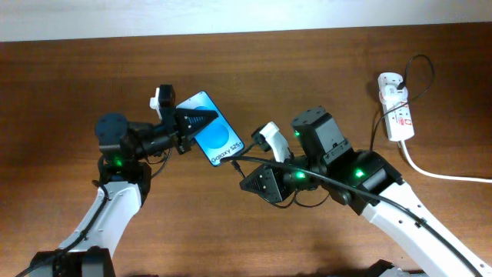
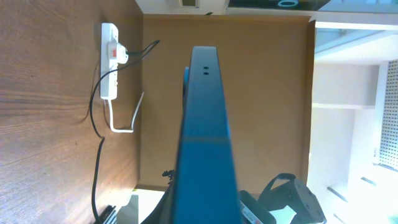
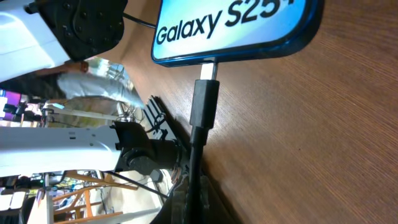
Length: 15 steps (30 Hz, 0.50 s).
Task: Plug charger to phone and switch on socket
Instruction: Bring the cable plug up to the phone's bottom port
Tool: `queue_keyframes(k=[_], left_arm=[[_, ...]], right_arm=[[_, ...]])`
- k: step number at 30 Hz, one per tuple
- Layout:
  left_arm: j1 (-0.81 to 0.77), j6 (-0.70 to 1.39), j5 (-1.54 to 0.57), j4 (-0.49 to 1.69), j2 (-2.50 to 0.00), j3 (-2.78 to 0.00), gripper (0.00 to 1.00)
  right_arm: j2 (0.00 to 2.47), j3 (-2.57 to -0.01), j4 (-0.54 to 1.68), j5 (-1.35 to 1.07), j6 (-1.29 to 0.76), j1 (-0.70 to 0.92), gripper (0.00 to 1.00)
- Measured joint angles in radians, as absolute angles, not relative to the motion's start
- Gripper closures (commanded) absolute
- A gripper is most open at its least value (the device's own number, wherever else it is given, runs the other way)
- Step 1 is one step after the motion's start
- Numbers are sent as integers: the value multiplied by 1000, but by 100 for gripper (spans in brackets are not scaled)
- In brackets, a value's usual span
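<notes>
The phone [image 1: 217,135] has a bright blue screen and is held off the table, tilted, in my shut left gripper [image 1: 204,121]. In the left wrist view the phone [image 2: 204,137] shows edge-on. My right gripper [image 1: 248,182] is shut on the charger's thin black cable just behind the connector [image 1: 237,164]. In the right wrist view the connector [image 3: 204,102] has its metal tip at the port in the phone's [image 3: 236,25] bottom edge; my right gripper [image 3: 194,199] grips the cable below it. The white socket [image 1: 396,111] lies at the far right, a plug in it.
A thick white cord [image 1: 438,173] runs from the socket to the right edge. The socket [image 2: 110,59] and black cable [image 2: 96,155] also show in the left wrist view. The wooden table's far edge [image 1: 246,35] meets a white wall.
</notes>
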<state>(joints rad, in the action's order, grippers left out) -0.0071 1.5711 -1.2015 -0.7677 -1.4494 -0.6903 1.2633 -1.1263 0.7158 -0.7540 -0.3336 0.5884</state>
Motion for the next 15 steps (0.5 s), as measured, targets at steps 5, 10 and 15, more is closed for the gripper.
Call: queue_keyframes(k=[5, 10, 15], left_arm=[[-4, 1571, -1203, -768, -1449, -690, 97], [1, 1561, -1202, -768, -1449, -690, 98], [5, 1556, -1214, -768, -1449, -691, 98]], right_arm=[[1263, -1126, 708, -758, -334, 588, 96], [1263, -1125, 676, -762, -336, 590, 96], [1263, -1121, 657, -764, -337, 592, 96]])
